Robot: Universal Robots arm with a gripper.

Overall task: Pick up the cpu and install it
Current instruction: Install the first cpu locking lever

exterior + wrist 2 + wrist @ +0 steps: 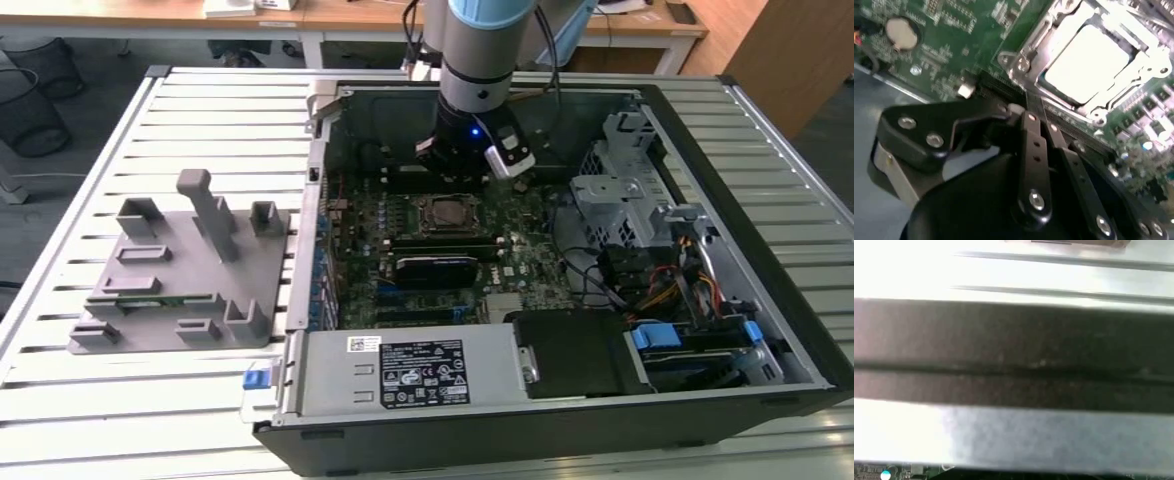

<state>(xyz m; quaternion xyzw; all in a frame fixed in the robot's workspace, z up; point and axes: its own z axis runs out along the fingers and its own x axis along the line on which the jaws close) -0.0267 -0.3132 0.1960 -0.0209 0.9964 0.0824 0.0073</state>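
The cpu (pixel 1086 62) lies flat in the motherboard socket, its silvery-white top showing inside the metal socket frame (pixel 1029 55) in the second wrist view. My gripper (pixel 1039 116) hovers just beside the socket, over the edge of a black slot. Its two black fingers (pixel 1033 150) are drawn together with nothing between them. In the exterior view the gripper (pixel 463 168) hangs inside the open computer case, just behind the socket (pixel 445 213) in the middle of the green motherboard (pixel 534 260).
The open case (pixel 747 130) rests on a slatted metal table (pixel 200 110). A grey plastic fixture block (pixel 180 265) stands on the exterior view's left. Drive cage and cables (pixel 641 220) crowd the case's right side. A power supply (pixel 414 375) fills the near end.
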